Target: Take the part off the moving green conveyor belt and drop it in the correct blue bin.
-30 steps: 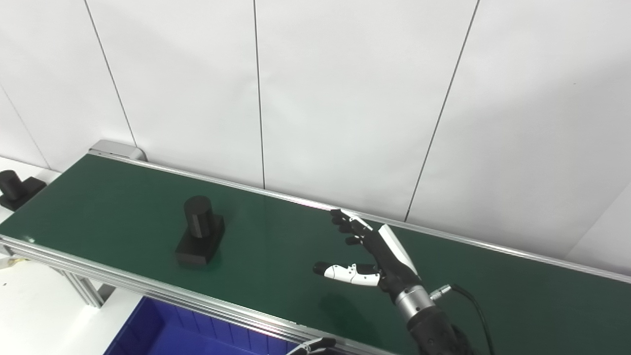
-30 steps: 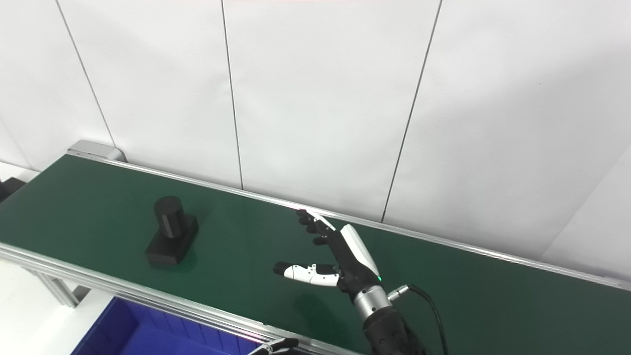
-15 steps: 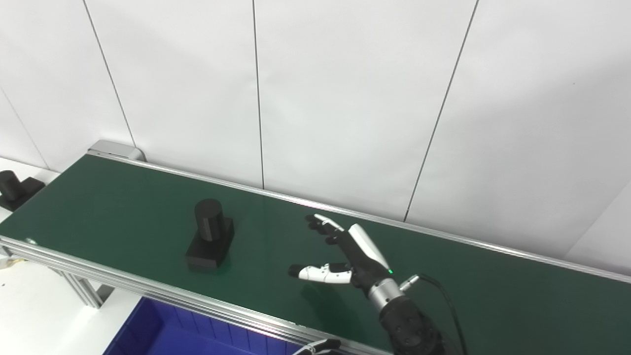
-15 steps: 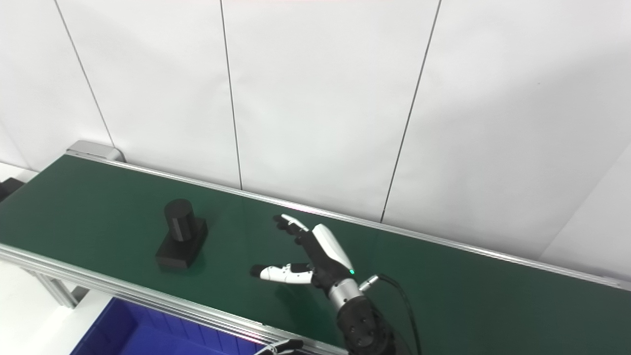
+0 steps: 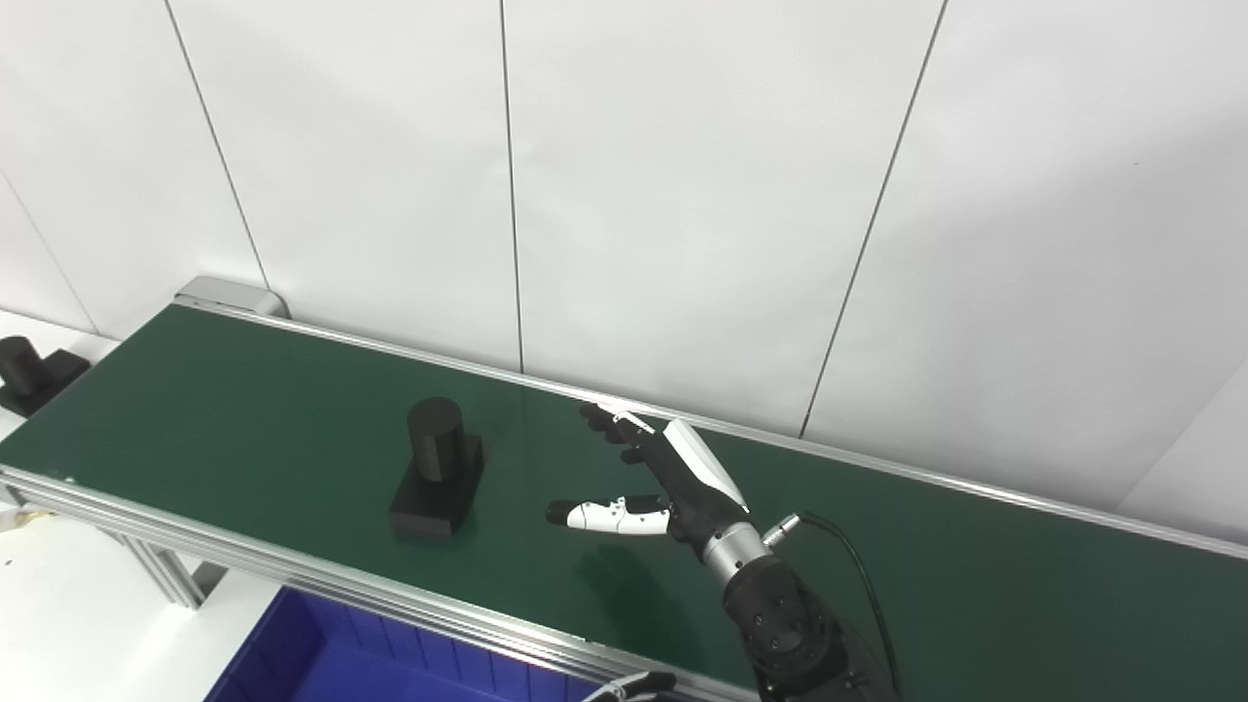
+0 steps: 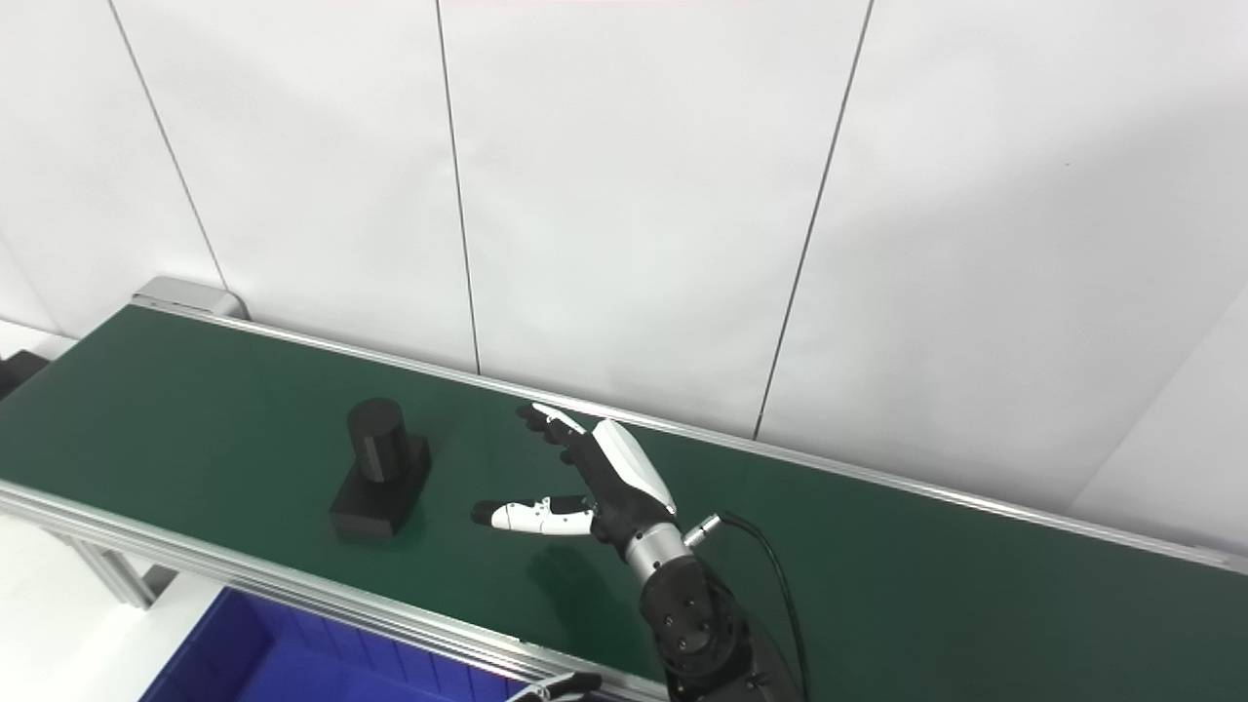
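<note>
Only my left eye view shows a second black part point(image 5: 31, 373) sitting on the white surface just past the far left end of the green conveyor belt point(image 5: 244, 409); in the right eye view that spot is cut to a dark sliver at the picture's edge. Both views catch the corner of a blue bin point(image 5: 322, 663) below the belt's near rail, and a sliver of my left hand point(image 5: 629, 685) at the bottom edge, too little of it showing for me to tell whether it is spread or closed.

The part point(image 5: 438, 468) I am after, a black cylinder standing upright on a flat black block, rests on the belt, closer to the near rail than to the wall. It lies to the left of my right hand point(image 5: 673, 483), near but not touching; bare green belt shows between the part and my thumb tip.

My right hand hovers above the belt, empty and spread wide. My fingers point(image 5: 609, 427) reach toward the belt's far rail, my thumb juts out leftward toward the part, and my forearm comes up from the bottom edge across the near rail.
</note>
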You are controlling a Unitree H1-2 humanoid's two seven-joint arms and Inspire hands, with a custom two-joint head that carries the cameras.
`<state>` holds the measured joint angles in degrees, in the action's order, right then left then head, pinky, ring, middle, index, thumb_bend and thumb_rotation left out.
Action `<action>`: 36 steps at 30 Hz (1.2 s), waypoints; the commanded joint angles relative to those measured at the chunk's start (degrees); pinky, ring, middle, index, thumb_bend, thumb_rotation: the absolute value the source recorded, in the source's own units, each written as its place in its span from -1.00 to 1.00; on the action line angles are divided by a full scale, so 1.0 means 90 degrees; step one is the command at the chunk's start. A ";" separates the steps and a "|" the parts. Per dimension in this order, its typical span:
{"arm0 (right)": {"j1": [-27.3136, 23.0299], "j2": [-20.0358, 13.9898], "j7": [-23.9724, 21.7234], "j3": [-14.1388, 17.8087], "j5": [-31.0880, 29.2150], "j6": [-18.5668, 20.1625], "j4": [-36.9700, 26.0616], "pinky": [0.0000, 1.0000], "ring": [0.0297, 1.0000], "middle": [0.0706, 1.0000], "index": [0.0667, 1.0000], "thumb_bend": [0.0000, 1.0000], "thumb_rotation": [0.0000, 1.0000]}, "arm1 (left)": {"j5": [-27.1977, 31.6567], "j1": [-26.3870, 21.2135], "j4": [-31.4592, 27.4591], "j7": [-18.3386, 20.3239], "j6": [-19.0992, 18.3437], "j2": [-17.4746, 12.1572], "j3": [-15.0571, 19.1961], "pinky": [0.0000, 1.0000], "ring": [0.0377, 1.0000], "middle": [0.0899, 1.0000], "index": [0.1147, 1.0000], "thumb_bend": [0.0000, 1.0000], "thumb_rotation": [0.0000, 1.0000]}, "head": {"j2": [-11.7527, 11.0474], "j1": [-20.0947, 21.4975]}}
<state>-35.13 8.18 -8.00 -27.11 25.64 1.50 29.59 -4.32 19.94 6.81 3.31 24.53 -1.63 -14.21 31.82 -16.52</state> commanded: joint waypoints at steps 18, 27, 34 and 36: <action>-0.0845 0.0455 0.1125 -0.0069 0.0444 -0.0896 0.1100 0.57 0.70 0.70 0.74 0.47 -0.14 | -0.0121 -0.0007 -0.0155 -0.0150 0.0262 0.0116 -0.0155 0.36 0.48 0.57 0.61 0.76 0.05 | -0.0012 -0.0140; -0.1148 0.0669 0.1506 -0.0098 0.0576 -0.1017 0.1666 0.55 0.69 0.70 0.72 0.45 -0.22 | -0.0215 -0.0003 -0.0168 -0.0246 0.0263 0.0141 -0.0268 0.36 0.51 0.62 0.61 0.75 0.06 | 0.0009 -0.0229; -0.1354 0.0759 0.1622 -0.0109 0.0588 -0.1123 0.2108 0.57 0.69 0.69 0.70 0.46 -0.22 | -0.0248 0.0014 -0.0194 -0.0328 0.0262 0.0131 -0.0372 0.36 0.52 0.62 0.62 0.77 0.09 | 0.0041 -0.0265; -0.1390 0.0783 0.1676 -0.0115 0.0602 -0.1163 0.2211 0.57 0.69 0.69 0.70 0.46 -0.22 | -0.0264 0.0019 -0.0205 -0.0354 0.0263 0.0124 -0.0394 0.36 0.53 0.62 0.61 0.77 0.08 | 0.0050 -0.0280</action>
<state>-44.07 13.26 5.31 -28.14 30.94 -5.49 50.06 -6.29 19.90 6.69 0.80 24.53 -0.95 -17.37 32.17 -18.90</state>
